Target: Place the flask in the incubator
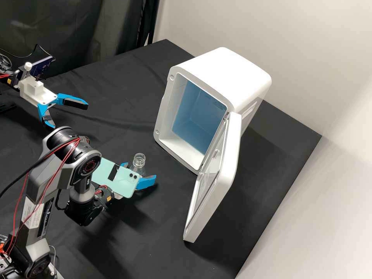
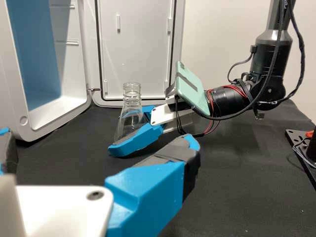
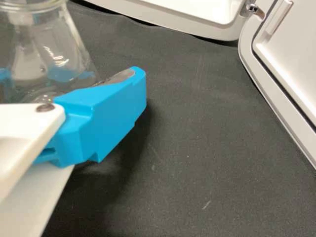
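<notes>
Black matte bench (image 1: 116, 89), cloth-like, faintly creased; plain white wall (image 1: 310, 58) behind incubator (image 1: 226, 77), dark curtain (image 1: 77, 27) beyond the bench on incubator's side away from its door (image 1: 215, 174).

Found flask (image 1: 138, 162) standing upright on the bench in front of incubator's open mouth, outside it, near the rim but apart from it. Conical, clear glass, short neck with thick open lip; bench seen straight through the body.

Found right gripper (image 1: 138, 173) low over the bench at flask's base, coming in from the side away from incubator; clamped on the glass or merely about it, cannot tell. Noted flat mint-green device (image 1: 120, 178) on that wrist, red wires (image 1: 64, 149) along the dark grey arm (image 1: 58, 170).

Logged incubator as smooth white plastic box, rounded corners, pale blue lining in the cavity. Logged door swung fully out from a hinge on one side of the mouth, moulded white inner face turned toward flask.

Found left gripper raised (image 1: 69, 114) above the bench, farther from incubator than flask, blue fingers (image 1: 73, 102) spread wide apart.
</notes>
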`<state>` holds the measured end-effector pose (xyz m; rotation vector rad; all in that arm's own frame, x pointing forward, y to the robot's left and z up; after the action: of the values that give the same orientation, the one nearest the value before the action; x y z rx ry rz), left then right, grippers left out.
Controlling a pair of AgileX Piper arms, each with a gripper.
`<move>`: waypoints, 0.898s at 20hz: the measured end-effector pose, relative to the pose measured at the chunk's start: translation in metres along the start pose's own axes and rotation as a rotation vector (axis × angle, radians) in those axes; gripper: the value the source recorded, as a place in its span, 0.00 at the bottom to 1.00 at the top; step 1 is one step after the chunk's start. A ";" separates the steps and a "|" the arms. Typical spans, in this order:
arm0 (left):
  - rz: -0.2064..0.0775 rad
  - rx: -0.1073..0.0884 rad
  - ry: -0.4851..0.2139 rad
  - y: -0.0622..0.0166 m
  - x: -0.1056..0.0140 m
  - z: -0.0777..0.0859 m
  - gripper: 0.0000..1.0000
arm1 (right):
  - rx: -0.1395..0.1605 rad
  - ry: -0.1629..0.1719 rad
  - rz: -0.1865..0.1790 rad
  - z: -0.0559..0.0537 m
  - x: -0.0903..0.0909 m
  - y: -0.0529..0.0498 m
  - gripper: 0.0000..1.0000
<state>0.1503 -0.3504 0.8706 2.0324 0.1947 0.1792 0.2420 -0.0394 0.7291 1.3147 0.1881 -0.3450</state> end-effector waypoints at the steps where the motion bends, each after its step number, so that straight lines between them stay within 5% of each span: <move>1: 0.000 0.000 0.000 0.0000 0.000 0.000 1.00 | 0.000 0.000 0.000 0.000 0.000 0.000 0.00; 18: -0.008 0.015 0.001 -0.0017 0.001 -0.001 1.00 | 0.000 0.000 0.000 0.000 0.000 0.000 0.00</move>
<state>0.1506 -0.3487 0.8695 2.0461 0.2053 0.1746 0.2420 -0.0394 0.7291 1.3147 0.1881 -0.3450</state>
